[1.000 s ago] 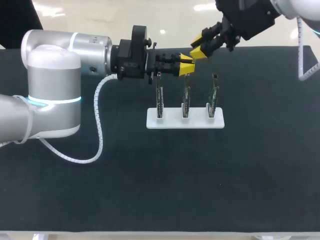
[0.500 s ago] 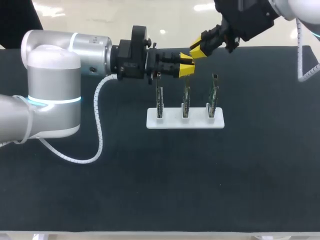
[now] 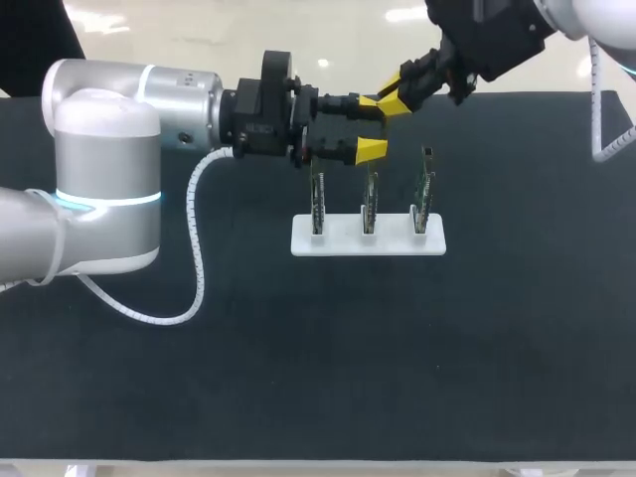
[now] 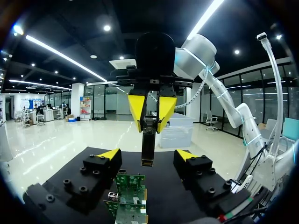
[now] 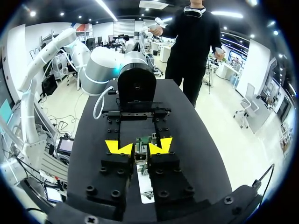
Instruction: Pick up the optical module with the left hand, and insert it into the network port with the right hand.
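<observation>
Black table [image 3: 298, 378], module [image 4: 147, 149] in right fingers [image 4: 135, 109]

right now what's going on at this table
It looks like a handover. The right gripper is shut on the small module, which hangs between the open fingers of the left gripper. Close by, three circuit boards stand upright in a white holder on the dark table. The module is not yet plugged into any of them.
</observation>
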